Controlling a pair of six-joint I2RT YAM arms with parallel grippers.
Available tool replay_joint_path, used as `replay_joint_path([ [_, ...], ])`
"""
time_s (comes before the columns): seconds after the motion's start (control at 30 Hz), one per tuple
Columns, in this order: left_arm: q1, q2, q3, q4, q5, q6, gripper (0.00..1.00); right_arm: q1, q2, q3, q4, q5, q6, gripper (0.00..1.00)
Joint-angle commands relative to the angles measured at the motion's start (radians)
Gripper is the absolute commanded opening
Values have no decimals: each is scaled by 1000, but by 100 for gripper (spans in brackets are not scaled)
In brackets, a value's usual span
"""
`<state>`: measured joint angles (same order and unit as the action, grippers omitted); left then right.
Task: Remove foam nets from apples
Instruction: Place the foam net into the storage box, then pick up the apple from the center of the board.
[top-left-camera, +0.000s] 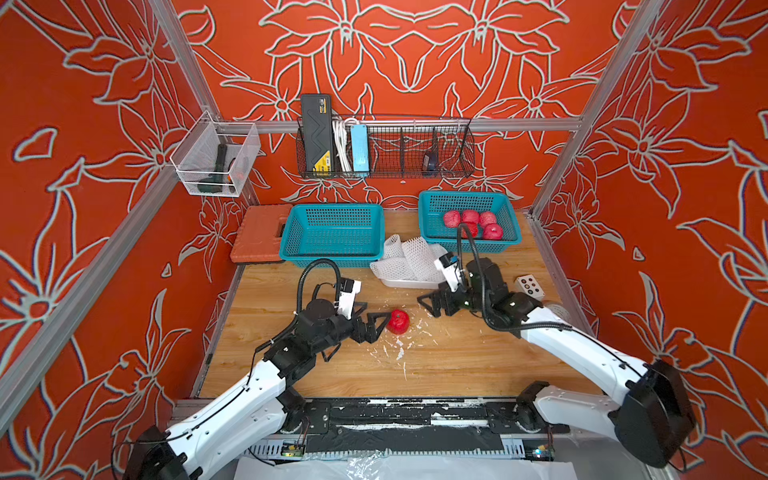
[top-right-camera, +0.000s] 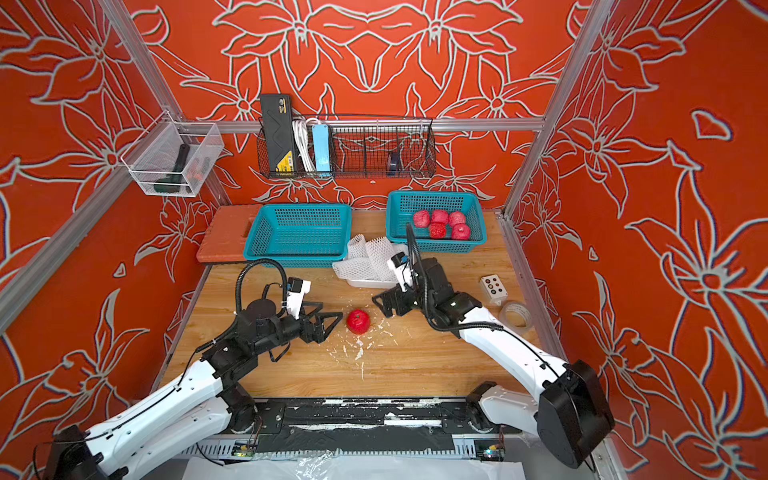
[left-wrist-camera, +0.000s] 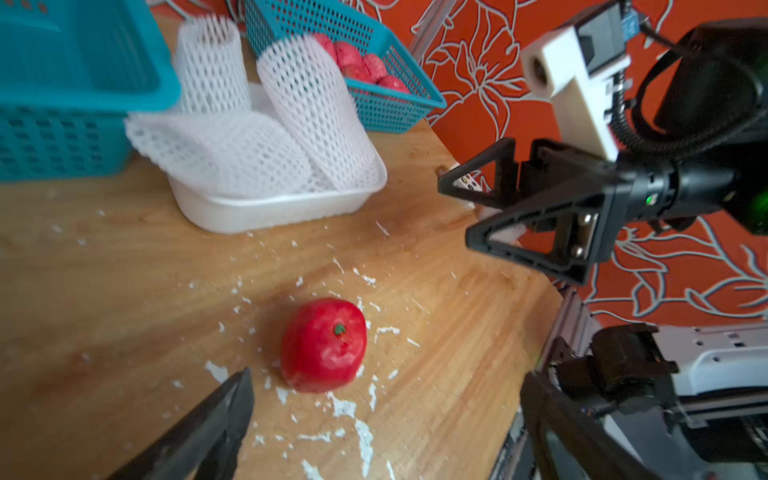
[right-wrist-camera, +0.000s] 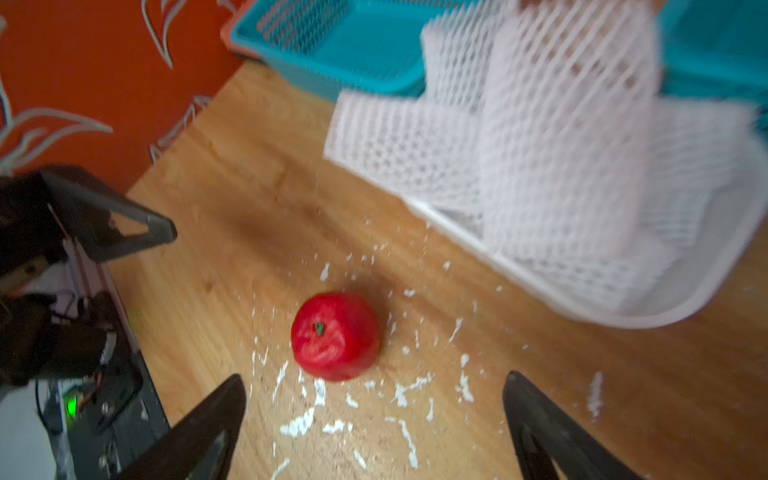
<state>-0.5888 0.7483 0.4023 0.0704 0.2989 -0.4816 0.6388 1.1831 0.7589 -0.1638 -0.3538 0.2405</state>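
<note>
A bare apple (top-left-camera: 397, 321) sits on the table (top-left-camera: 457, 365) between the left gripper (top-left-camera: 376, 322) and right gripper (top-left-camera: 428, 306) — both with jaws spread apart. Nets (top-left-camera: 409, 259) fill the tray (top-left-camera: 409, 283); five netted apples (top-left-camera: 469, 224) lie in the basket (top-left-camera: 513, 239).

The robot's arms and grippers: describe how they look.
The left arm and right arm have smooth white shells and black joints. A black ribbed hose loops over each wrist beside a white camera block. The left gripper and right gripper are black, each with two hollow triangular fingers.
</note>
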Motion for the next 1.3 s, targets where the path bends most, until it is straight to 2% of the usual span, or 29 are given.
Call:
replay_joint_path([
  [0.0,2,2,-34,-117,98,-146,98,75,6,-39,57,104,-78,98],
  [0.23,3,-3,-52,-172,-21,-98,98,160,155,-20,167,95,-83,98],
  [0.57,0,48,-104,-120,-20,-71,98,226,445,97,212,95,-86,98],
  [0.63,-1,45,-112,-111,-29,-64,98,232,492,125,204,89,-90,95],
  [0.73,0,36,-122,-98,-34,-62,98,235,528,141,215,78,-84,82],
  [0.77,0,33,-120,-102,-41,-61,98,234,529,146,215,68,-88,74],
  [0.9,-1,-5,-115,-89,-68,-28,98,233,473,139,208,79,-105,32],
  [0.97,0,-28,-112,-66,-104,0,98,229,432,133,208,105,-109,19],
  [1.1,1,-54,-61,9,-146,61,98,207,339,143,221,105,-101,16],
  [1.27,1,-71,-11,207,-190,151,98,122,239,232,220,89,-38,13],
])
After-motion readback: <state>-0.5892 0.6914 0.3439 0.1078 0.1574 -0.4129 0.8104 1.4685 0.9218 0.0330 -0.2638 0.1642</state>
